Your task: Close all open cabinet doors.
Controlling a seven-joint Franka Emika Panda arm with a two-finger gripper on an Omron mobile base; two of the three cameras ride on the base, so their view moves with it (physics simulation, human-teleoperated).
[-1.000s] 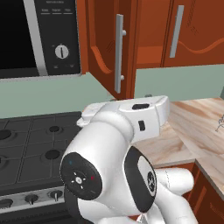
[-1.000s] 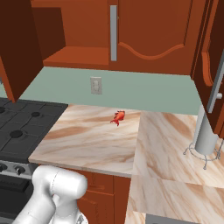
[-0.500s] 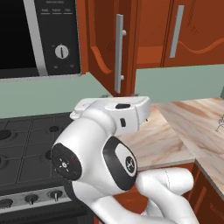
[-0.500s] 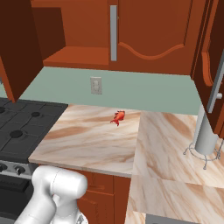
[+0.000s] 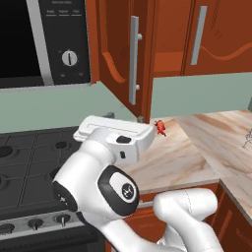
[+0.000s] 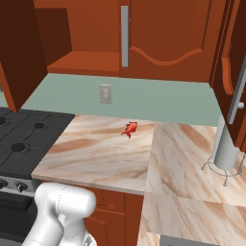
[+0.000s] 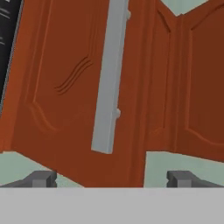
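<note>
The fingers [image 7: 112, 178] are spread wide and empty, facing an open cabinet door [image 7: 83, 92] with its grey handle [image 7: 109, 78], beside a closed door [image 7: 203, 78].

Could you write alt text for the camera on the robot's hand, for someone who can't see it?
An open reddish-brown cabinet door swings out close to the camera, its long grey bar handle running down the middle. A closed neighbouring door sits to its right, and the gripper is open below.

Two base views behind the arm, sharing the marble counter [image 5: 177, 152], hand view close on an open cabinet door [image 7: 65, 87]
</note>
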